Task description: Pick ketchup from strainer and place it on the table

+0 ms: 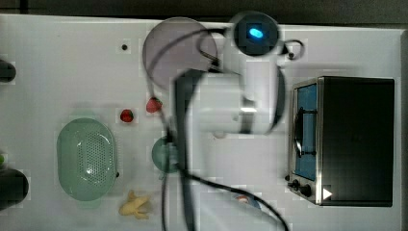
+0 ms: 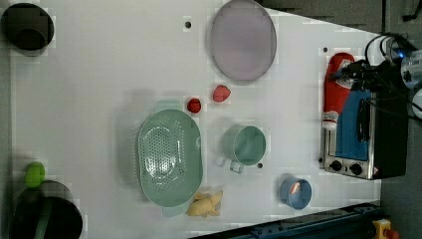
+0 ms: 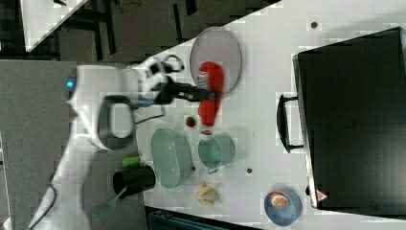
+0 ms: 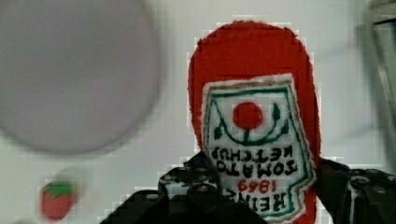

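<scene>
The ketchup (image 3: 211, 98), a red bottle with a white label, hangs above the table (image 3: 268, 57) near the grey plate, cap toward the green cup. My gripper (image 3: 194, 92) is shut on it, and the wrist view has the ketchup (image 4: 254, 93) between dark fingers (image 4: 187, 189) on either side. In the left view the ketchup (image 2: 335, 87) appears beside the toaster oven with the gripper (image 2: 354, 73) on it. The pale green strainer (image 1: 86, 159) (image 2: 169, 157) stands empty on the white table (image 1: 72, 62). In the top view my arm covers the bottle.
A grey plate (image 1: 168, 45) lies at the table's back. Two strawberries (image 1: 126, 115) (image 1: 154, 105), a green cup (image 2: 244, 145) and a banana (image 1: 134, 204) lie around the strainer. A toaster oven (image 1: 346, 139) fills the top view's right. A blue bowl (image 2: 295, 192) stands near it.
</scene>
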